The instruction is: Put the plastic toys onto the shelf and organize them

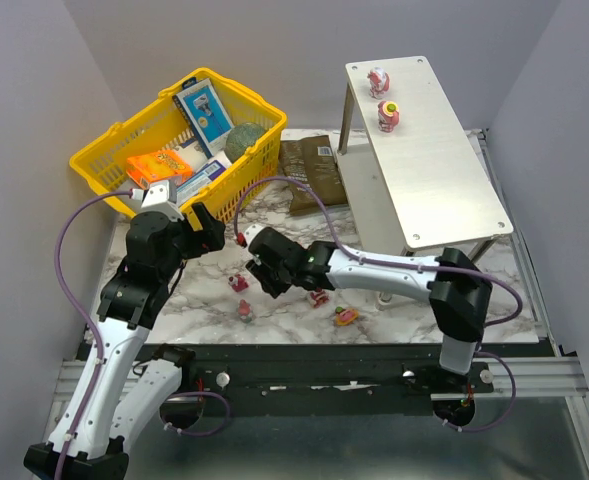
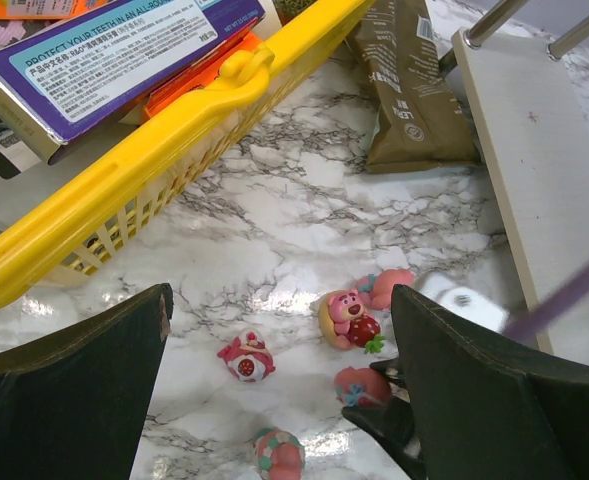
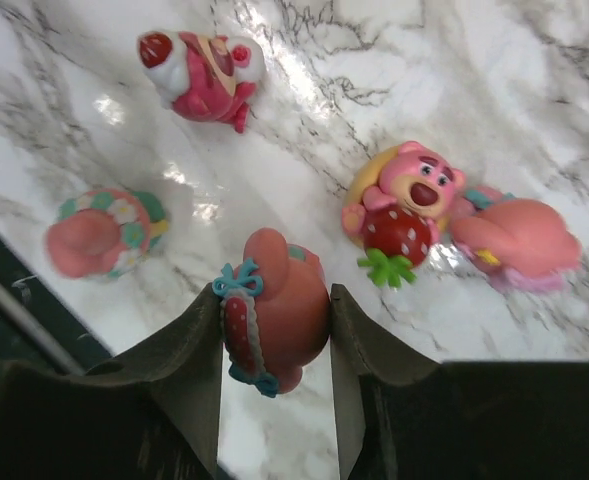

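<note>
**Top view:** The right gripper [image 1: 264, 272] reaches low over the marbled tabletop [image 1: 304, 225] at centre frame, among loose plastic toys [image 1: 319, 297]. The left gripper [image 1: 209, 228] hangs beside a yellow basket [image 1: 104, 152] at upper left. The shelf [image 1: 444, 170] stands at upper right, well apart, with two figurines [image 1: 378, 80] already on its top board and bare board beside them. Grey walls close in on three sides.

**Left wrist view:** The left gripper [image 2: 279, 310] gapes at full width, holding nothing. Below it are a bear figurine [image 2: 346, 318] and a red-and-white figurine [image 2: 245, 358], and a brown packet [image 2: 414, 90] lies at upper right.

**Right wrist view:** The right gripper [image 3: 274, 345] is closed on a pink toy with a teal bow [image 3: 274, 320], its fingers [image 3: 189, 360] pressing the toy's two flanks. Whether the toy has left the tabletop cannot be told. It looks light, hard and glossy, so it may twist or slip out. A hold across its broad middle seems safest. The polished stone looks slick, and neighbouring toys lie near but apart.
</note>
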Robot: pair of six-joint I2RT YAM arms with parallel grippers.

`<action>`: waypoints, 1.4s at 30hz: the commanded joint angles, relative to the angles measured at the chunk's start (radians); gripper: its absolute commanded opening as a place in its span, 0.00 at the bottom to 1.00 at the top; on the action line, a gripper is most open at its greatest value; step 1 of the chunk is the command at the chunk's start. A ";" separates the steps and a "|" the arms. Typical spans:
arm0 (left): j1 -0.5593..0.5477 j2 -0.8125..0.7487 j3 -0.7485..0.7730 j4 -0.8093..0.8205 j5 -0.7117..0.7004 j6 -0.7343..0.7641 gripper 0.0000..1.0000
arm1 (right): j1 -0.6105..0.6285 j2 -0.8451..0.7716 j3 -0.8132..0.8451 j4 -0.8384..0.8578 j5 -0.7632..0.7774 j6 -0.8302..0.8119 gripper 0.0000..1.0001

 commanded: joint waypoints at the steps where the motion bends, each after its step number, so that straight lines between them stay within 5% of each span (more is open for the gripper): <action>1: -0.005 0.003 0.000 0.020 0.017 -0.001 0.99 | 0.003 -0.170 0.169 -0.162 0.036 0.054 0.01; 11: -0.005 0.005 -0.005 0.026 0.028 -0.004 0.99 | -0.064 -0.217 0.695 -0.714 0.228 0.172 0.01; 18: -0.005 0.016 -0.011 0.039 0.039 -0.004 0.99 | -0.196 -0.339 0.759 -0.888 0.351 0.224 0.02; 28: -0.005 0.045 -0.005 0.059 0.059 -0.008 0.99 | -0.391 -0.460 0.785 -0.968 0.444 0.222 0.08; 42: -0.005 0.066 -0.012 0.071 0.055 -0.004 0.99 | -0.532 -0.347 0.851 -0.942 0.333 0.083 0.09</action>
